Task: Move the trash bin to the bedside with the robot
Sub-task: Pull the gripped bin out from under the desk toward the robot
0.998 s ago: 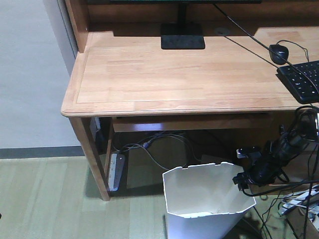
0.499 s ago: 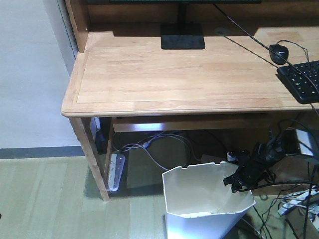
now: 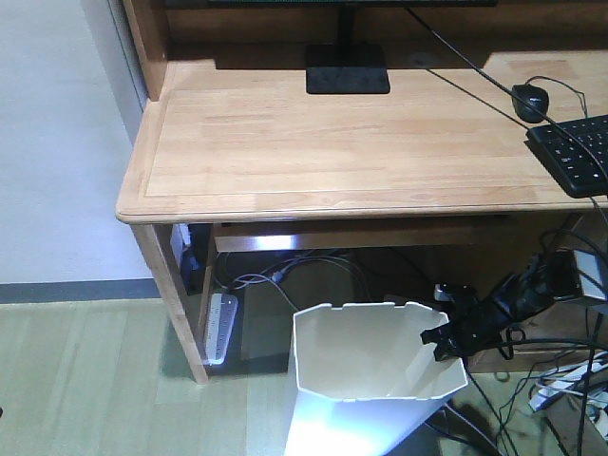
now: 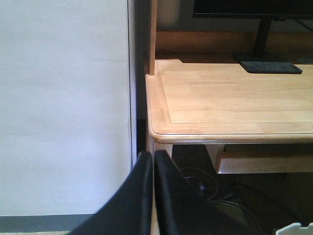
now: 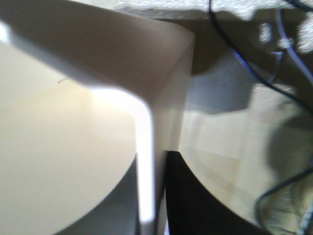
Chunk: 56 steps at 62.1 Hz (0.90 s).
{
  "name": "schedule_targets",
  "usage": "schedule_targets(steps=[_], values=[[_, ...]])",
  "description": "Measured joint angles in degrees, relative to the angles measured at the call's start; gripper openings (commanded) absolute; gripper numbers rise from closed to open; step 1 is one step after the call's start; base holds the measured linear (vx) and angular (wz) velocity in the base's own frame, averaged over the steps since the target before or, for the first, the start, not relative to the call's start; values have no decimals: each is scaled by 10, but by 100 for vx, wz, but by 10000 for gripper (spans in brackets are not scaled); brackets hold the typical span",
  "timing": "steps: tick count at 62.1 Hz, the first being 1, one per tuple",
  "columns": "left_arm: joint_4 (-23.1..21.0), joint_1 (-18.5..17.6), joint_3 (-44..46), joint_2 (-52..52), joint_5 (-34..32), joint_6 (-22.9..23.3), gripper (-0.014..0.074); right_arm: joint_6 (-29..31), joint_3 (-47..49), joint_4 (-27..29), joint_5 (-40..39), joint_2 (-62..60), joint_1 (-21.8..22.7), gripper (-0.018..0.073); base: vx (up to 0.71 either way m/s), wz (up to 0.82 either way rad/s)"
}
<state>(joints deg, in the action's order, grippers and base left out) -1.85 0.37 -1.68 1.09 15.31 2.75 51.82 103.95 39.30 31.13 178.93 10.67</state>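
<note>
1. Location of the work object: the trash bin (image 3: 366, 353) stands on the floor (image 3: 85, 380) below the front edge of the tabletop (image 3: 332, 142), at 6 o'clock in the front view; its base is cut off by the picture edge, so contact with the floor cannot be confirmed.
2. Right arm: the right gripper (image 3: 445, 338) sits on the bin rim at the 3 o'clock side; in the right wrist view the white bin wall runs up between the two fingers (image 5: 195, 205), one inside and one outside; the fingers are judged clenched on that wall.
3. Left arm: the left gripper (image 4: 152, 196) points at the tabletop corner and the pale wall; its fingers (image 4: 171, 205) are pressed together with nothing between them.
4. Step in hand (judgement): the grasp is made and the carry is beginning; the bedside is in no view, so most of the transport is outstanding.
5. Next move (judgement): draw the bin toward 6 o'clock, away from the desk; hold the grip firm, because a thin wall pinched on one side can pivot or slip.
6. Hazards (judgement): loose cables (image 3: 560, 370) lie at 3 o'clock of the bin and may snag the arm; the power strip (image 3: 221, 328) and the desk leg (image 3: 176, 304) lie at 9 o'clock.
</note>
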Motion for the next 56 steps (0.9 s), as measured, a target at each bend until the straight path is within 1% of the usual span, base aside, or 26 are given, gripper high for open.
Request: schedule_targets(steps=[10, 17, 23, 26, 33, 37, 43, 56], values=[[0, 0, 0, 0, 0, 0, -6, 11, -14, 23, 21, -14, 10, -6, 0, 0], [0, 0, 0, 0, 0, 0, -6, 28, -71, 32, -12, -56, 8, -6, 0, 0], [0, 0, 0, 0, 0, 0, -6, 71, -136, 53, -57, -105, 8, -6, 0, 0], [0, 0, 0, 0, 0, 0, -6, 106, -170, 72, -79, -130, 8, -6, 0, 0], [0, 0, 0, 0, 0, 0, -6, 173, -231, 111, -111, -177, 9, -6, 0, 0], [0, 0, 0, 0, 0, 0, -6, 195, -264, 129, -122, -203, 10, -6, 0, 0], [0, 0, 0, 0, 0, 0, -6, 209, -313, 154, -127, -245, 10, -6, 0, 0], [0, 0, 0, 0, 0, 0, -6, 223, -406, 178, -106, -332, 10, -6, 0, 0]])
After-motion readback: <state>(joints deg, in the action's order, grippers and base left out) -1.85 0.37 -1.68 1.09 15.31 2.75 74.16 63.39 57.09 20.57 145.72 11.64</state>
